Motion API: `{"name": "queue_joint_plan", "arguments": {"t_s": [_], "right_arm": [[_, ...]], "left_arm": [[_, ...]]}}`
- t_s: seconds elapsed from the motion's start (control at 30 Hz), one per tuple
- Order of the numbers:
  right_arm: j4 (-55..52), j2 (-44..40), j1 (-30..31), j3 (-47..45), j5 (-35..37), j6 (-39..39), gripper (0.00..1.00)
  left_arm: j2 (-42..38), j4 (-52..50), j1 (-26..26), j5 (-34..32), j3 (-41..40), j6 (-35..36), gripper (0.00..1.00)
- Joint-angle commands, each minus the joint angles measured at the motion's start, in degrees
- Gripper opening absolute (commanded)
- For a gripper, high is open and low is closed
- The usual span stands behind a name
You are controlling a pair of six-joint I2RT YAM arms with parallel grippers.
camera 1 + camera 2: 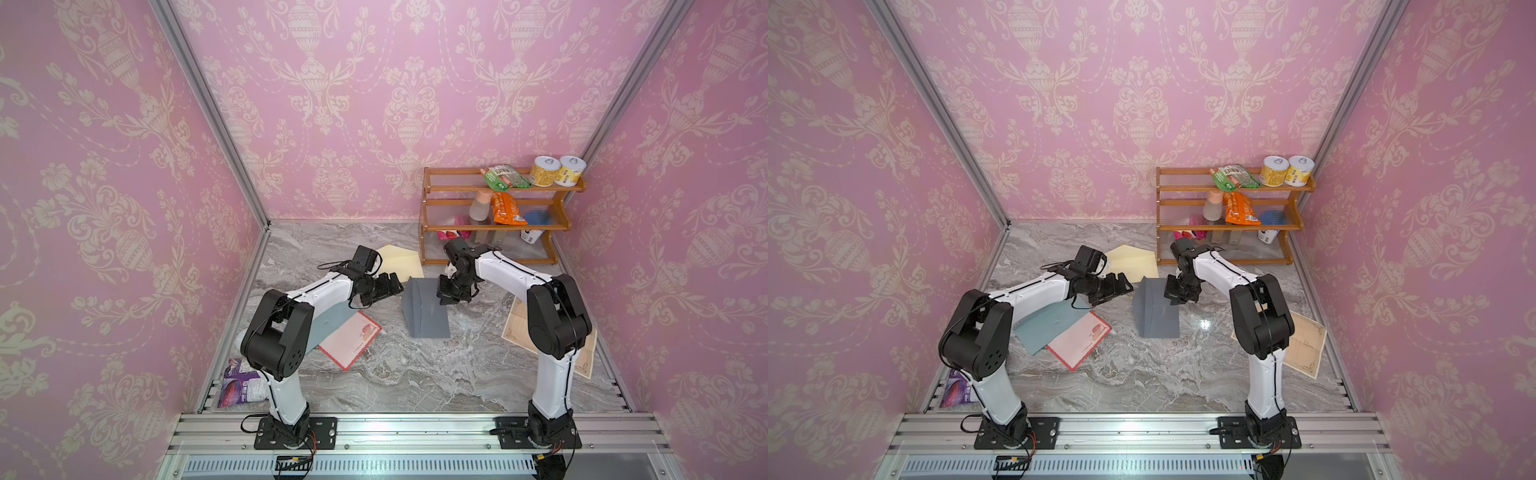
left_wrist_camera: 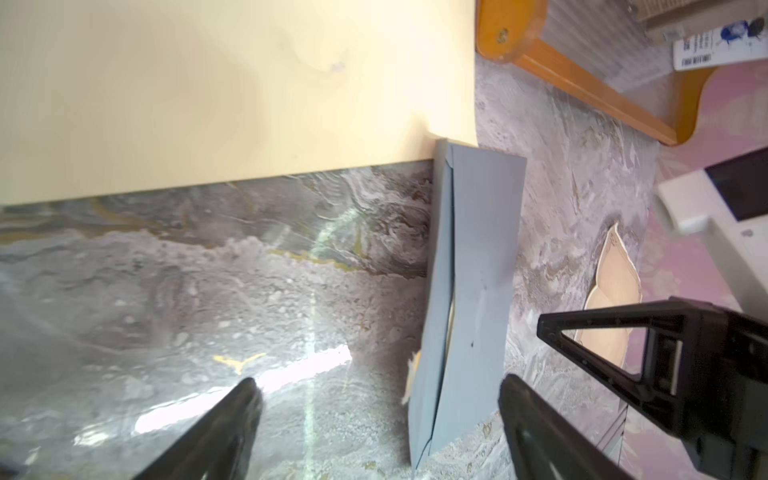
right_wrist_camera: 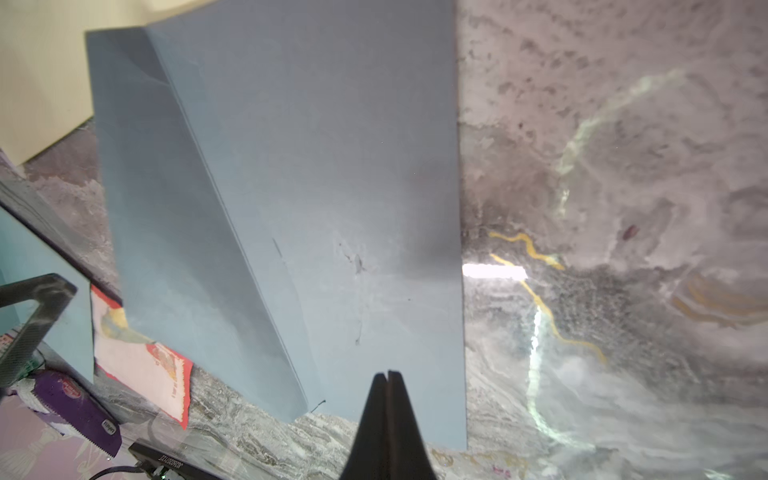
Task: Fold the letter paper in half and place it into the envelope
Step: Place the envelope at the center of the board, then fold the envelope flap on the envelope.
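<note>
wooden shelf rack [image 1: 453,189] in far right corner of grey marble tabletop [image 1: 415,374]. top tier: two yellow cans [image 1: 544,170], side by side, green packet [image 1: 503,176] just beside them. middle tier: orange packet [image 1: 505,209], pale bottle [image 1: 480,208]. bottom: white container [image 1: 532,235]. purple packet [image 1: 237,384] at near left edge. pink patterned wallpaper [image 1: 374,104] all round.

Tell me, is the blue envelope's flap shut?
Open: the flap stands partly raised off the grey-blue envelope, with a cream paper edge peeking out at its edge.

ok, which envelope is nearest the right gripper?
The grey-blue paper envelope mid-table, under the shut right gripper; cream envelope sits behind, teal envelope under left arm.
</note>
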Motion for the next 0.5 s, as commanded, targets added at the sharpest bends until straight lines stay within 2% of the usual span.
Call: {"name": "queue_joint_plan", "arguments": {"t_s": [0.0,0.03,0.1,0.2,0.47], "right_arm": [[-0.90,2.57,-0.14,1.84,1.69,0.36,0.00],[-1.05,2.97,-0.09,2.02,1.84,0.36,0.00],[-1.09,3.68,-0.01,2.22,2.09,1.90,0.00],[-1.16,4.78,0.15,2.15,1.93,2.36,0.00],[-1.84,7.61,1.13,2.21,0.77,2.35,0.00]], "left_arm": [[0.81,-6.19,0.84,-1.91,2.82,3.50,0.74],[1.91,-6.93,0.83,-1.30,3.86,4.30,0.66],[4.33,-7.91,0.84,0.36,5.93,5.13,0.45],[6.83,-7.67,0.75,2.35,7.66,5.00,0.02],[9.98,-7.30,-2.06,5.29,10.49,5.06,0.00]]}}
